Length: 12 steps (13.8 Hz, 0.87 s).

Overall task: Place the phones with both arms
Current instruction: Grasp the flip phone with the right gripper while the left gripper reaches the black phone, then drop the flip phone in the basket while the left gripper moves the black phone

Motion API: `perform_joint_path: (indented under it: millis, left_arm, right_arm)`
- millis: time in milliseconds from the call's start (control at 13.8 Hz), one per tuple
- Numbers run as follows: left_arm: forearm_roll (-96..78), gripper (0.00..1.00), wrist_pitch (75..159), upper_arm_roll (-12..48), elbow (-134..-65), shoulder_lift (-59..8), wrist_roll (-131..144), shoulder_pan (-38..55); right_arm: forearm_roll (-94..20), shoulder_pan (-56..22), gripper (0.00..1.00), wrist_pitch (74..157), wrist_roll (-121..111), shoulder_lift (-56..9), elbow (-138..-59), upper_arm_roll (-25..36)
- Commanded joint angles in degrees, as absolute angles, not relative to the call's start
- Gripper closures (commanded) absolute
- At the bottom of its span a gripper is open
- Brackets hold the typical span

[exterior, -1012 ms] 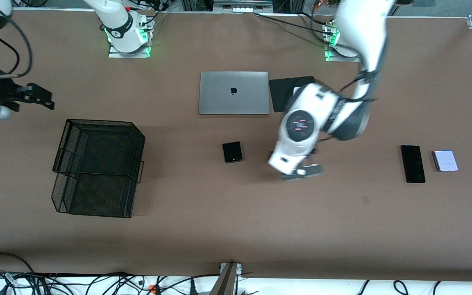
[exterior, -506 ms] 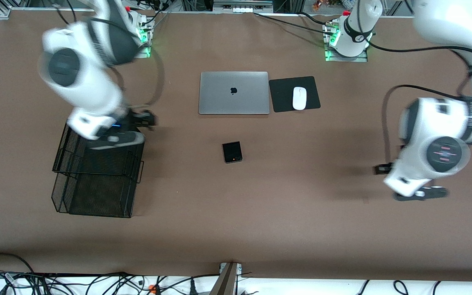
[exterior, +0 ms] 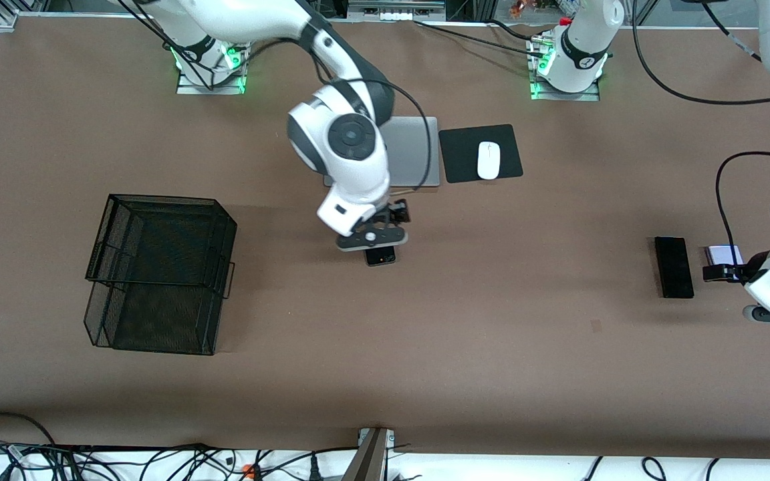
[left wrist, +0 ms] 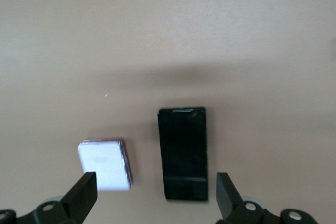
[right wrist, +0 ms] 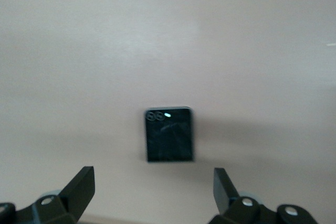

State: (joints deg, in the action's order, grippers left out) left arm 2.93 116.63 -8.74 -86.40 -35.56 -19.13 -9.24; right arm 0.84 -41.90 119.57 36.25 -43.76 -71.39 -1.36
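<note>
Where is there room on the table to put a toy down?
Bare brown table runs along the camera edge, and between the wire basket and the small black phone. It is crowded by the long black phone and pale phone, and around the laptop and mouse pad.

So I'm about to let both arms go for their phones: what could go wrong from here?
The left gripper, open, hangs over two phones lying close together: the pale phone and the long black phone. It might knock one while taking the other. The right gripper, open over the small black phone, may struggle to lift something so flat.
</note>
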Motion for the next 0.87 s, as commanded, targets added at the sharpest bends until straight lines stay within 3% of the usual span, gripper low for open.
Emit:
perform_joint_path:
  millis: [0,289,795]
  left_arm:
    - [-3.1,0.0,121.5,-7.6,-91.8,-36.6,-23.6,-11.2]
    - [-8.7,0.0,121.8,-7.6,-98.6,-37.4,-23.7,-11.2]
    - [-3.6,0.0,127.7,-7.8,-98.5,-38.5,-26.5,-11.1]
  right_arm:
    - [2.9,-42.5,0.0,120.1,36.0,-48.2,-69.2,-0.7]
    - [5.3,-42.3,0.0,128.7,33.3,-51.3,-72.5,-0.6]
    - [5.4,-42.5,0.0,132.1,33.0,-54.7,-72.5,-0.6]
